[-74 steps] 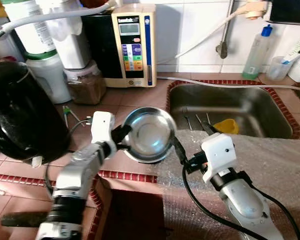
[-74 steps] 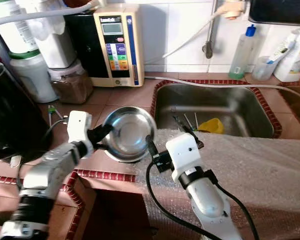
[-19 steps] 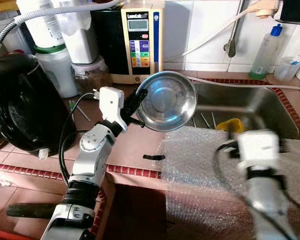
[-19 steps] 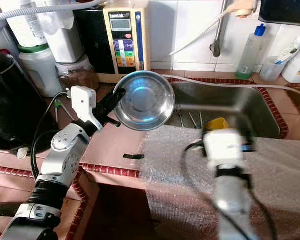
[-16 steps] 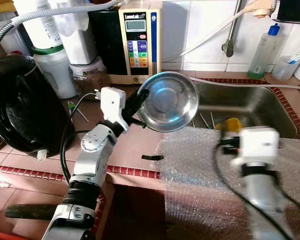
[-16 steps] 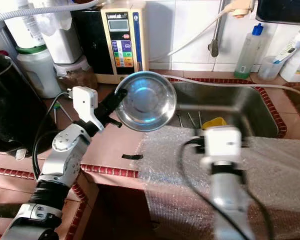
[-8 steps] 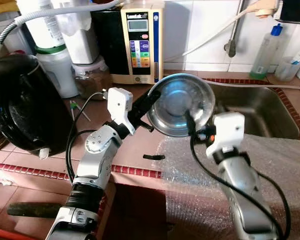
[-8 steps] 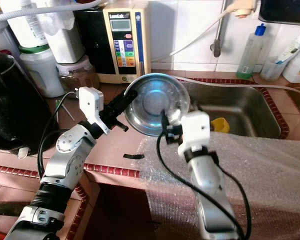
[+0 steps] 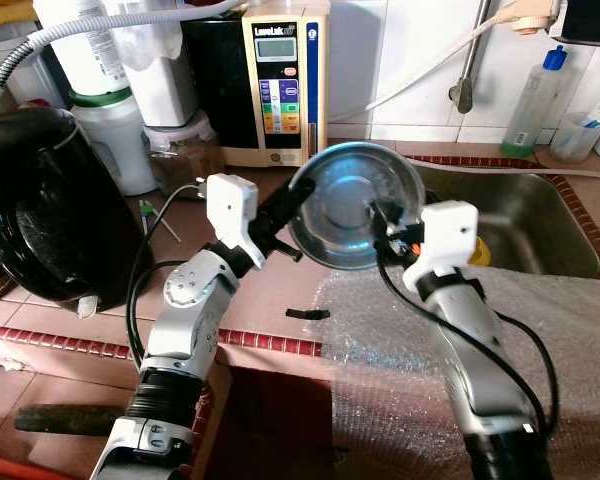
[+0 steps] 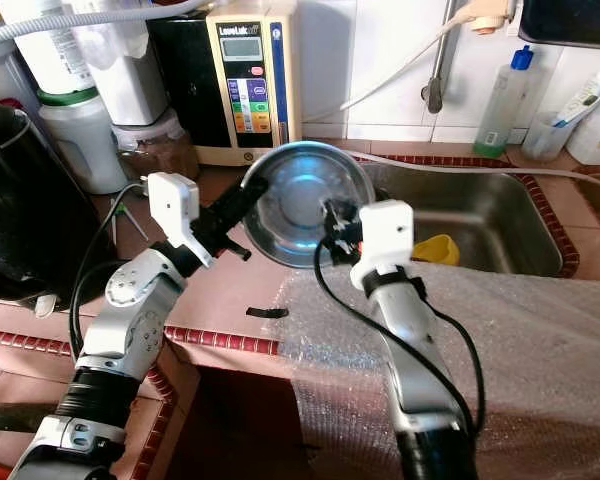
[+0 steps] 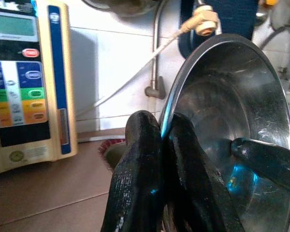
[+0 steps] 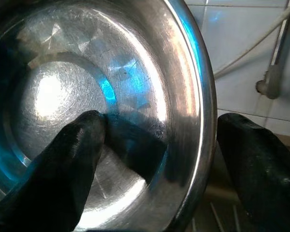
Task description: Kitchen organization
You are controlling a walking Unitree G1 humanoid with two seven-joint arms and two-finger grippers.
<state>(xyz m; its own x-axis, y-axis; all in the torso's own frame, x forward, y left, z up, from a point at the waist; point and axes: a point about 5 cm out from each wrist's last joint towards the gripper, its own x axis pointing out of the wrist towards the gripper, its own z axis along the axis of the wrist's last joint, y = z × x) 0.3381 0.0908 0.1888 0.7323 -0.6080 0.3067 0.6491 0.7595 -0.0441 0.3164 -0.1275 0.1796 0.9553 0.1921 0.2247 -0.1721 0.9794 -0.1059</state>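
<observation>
Open counter [image 9: 270, 290] below; kettle [image 9: 40, 210] crowds left, sink [image 9: 520, 215] holds a yellow item.

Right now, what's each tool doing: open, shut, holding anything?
Left tool: shut on the rim of the steel bowl, held up on edge.
Right tool: open, straddling the bowl's rim, one finger inside, not clamped.

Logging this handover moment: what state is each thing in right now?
Steel bowl: held up on edge above the counter.
Left claw: shut on the bowl's rim.
Right claw: open, straddling the rim, one finger inside.
Sink: holds a yellow item.
Bubble wrap: spread flat on the counter.
</observation>
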